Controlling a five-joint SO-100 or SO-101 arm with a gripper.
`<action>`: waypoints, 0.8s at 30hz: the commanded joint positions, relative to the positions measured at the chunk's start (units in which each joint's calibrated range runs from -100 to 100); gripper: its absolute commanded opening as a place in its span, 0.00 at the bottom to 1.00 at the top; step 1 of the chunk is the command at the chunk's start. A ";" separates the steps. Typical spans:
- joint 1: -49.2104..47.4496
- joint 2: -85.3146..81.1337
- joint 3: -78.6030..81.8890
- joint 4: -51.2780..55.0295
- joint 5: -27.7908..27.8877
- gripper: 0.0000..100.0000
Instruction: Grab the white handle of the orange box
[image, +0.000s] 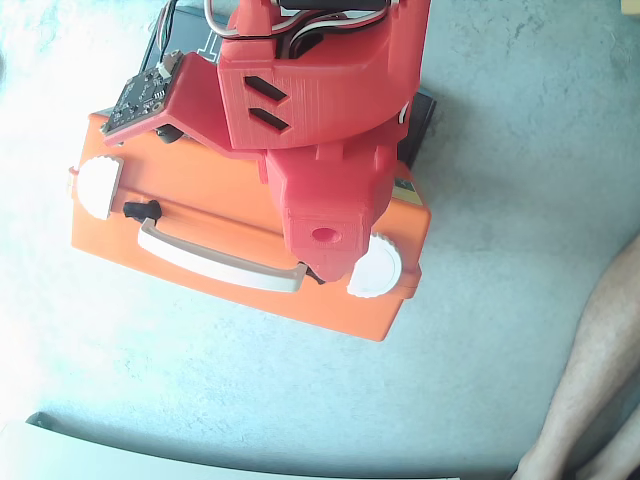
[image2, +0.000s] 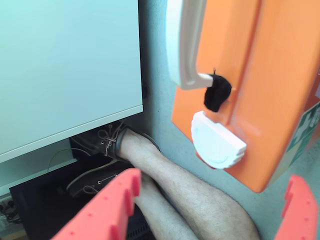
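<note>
The orange box lies on the grey floor, with its white handle along its front face between two white round latches. The red arm hangs over the box's right half and hides its own fingers in the fixed view. In the wrist view the handle is at the top, ending in a black mount above a white latch on the box. My gripper is open and empty. Its red fingers stand wide apart, short of the handle's end.
A person's bare leg is at the right edge, and also shows in the wrist view with a shoe. A white board fills the wrist view's left. A black object sits behind the box.
</note>
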 joint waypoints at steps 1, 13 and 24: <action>0.09 4.57 -1.40 0.63 0.00 0.35; -6.11 18.74 -15.76 -0.13 0.00 0.36; -6.35 19.75 -15.41 -0.05 -0.05 0.36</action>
